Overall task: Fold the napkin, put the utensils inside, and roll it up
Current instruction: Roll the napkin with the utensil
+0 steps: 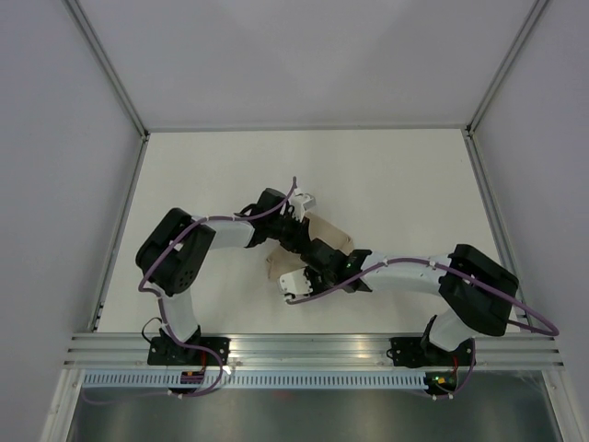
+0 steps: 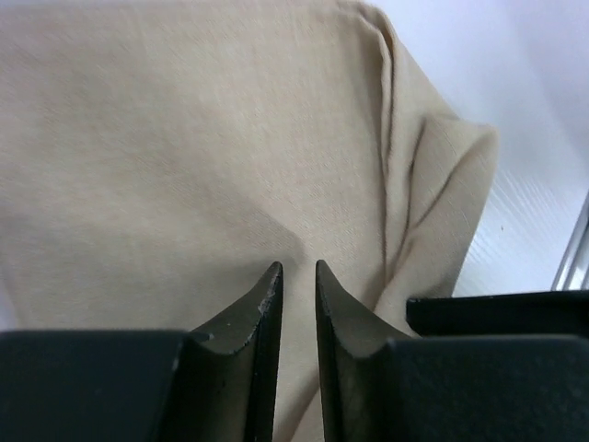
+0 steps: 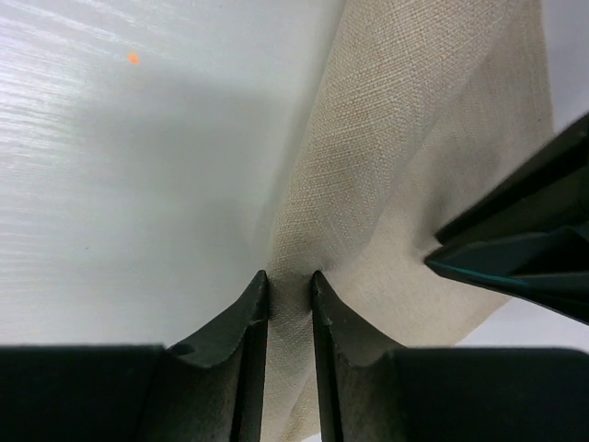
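At the middle of the white desk (image 1: pixel 396 175), the plain tan-beige cloth napkin (image 2: pixel 138 138) is gripped tightly by the right hand (image 3: pixel 288 274).

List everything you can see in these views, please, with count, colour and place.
napkin: one, tan, mid-table, pinched by the right gripper
utensils: none visible
speck: one, orange, on the table
table: one, white, beneath the napkin
rails: several, grey metal, along the table's edges
left gripper: one, black fingers, part open over the napkin
right gripper: one, black fingers, shut on a napkin fold
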Motion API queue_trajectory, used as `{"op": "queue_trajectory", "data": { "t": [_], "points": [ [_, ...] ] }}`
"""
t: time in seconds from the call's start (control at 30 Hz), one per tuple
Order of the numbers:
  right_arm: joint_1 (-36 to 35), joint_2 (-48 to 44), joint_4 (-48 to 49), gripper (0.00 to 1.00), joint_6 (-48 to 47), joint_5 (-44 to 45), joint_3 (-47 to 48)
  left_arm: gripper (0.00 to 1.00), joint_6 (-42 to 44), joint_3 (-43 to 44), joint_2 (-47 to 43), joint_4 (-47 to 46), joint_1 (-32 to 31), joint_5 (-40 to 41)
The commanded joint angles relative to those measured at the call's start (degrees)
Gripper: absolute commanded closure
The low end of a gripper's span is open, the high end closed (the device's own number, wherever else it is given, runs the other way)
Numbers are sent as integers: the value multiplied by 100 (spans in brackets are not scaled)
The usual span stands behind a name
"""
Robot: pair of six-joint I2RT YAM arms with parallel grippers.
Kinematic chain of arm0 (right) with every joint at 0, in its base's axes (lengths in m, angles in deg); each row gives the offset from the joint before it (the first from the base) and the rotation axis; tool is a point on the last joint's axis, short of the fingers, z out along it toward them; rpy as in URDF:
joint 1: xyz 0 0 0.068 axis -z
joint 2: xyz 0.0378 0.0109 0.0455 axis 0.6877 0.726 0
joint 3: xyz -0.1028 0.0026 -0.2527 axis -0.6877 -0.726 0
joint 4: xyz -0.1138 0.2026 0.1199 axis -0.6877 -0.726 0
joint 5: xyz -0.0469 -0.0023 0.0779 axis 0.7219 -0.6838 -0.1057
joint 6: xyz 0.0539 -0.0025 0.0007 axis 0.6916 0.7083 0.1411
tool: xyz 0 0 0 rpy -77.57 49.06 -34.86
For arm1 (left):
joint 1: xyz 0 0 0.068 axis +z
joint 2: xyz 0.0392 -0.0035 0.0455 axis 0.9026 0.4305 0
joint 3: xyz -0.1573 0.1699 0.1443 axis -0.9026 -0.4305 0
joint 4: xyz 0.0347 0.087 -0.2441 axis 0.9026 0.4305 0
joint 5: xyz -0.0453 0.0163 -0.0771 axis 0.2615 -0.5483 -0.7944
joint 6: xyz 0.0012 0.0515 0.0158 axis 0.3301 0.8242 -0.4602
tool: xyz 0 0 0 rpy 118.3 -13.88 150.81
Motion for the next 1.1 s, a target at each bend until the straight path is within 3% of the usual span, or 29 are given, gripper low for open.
{"op": "queue_trajectory", "data": {
  "t": [0.0,0.13,0.3,0.5,0.67,0.8,0.87,0.97,1.07],
  "points": [
    [13,299,-1597,74,360,-651,-2,74,94,273,-478,-351,58,518],
    [136,527,-2273,74,352,-844,357,73,-20,466,-724,-519,75,1088],
    [338,1195,-3661,74,123,-1486,1174,71,-64,590,-1260,-843,145,2641],
    [830,2152,-4927,74,-570,-2284,2299,62,217,625,-2279,-1310,154,4313],
    [1094,3074,-5806,74,-1168,-2611,3135,54,-20,-5,-3393,-1994,172,5490],
    [1156,3717,-6395,74,-1589,-2839,3968,51,146,-473,-4027,-2627,172,5274],
    [1243,4182,-6808,74,-1714,-2989,4330,51,436,-798,-4248,-3031,163,4723],
    [1332,4640,-6818,74,-1609,-2946,4797,51,1077,-1411,-4705,-3752,-117,4334],
    [1358,5009,-6810,75,-1486,-2884,5192,50,1535,-1739,-5066,-3763,-372,4211]
  ]
}}
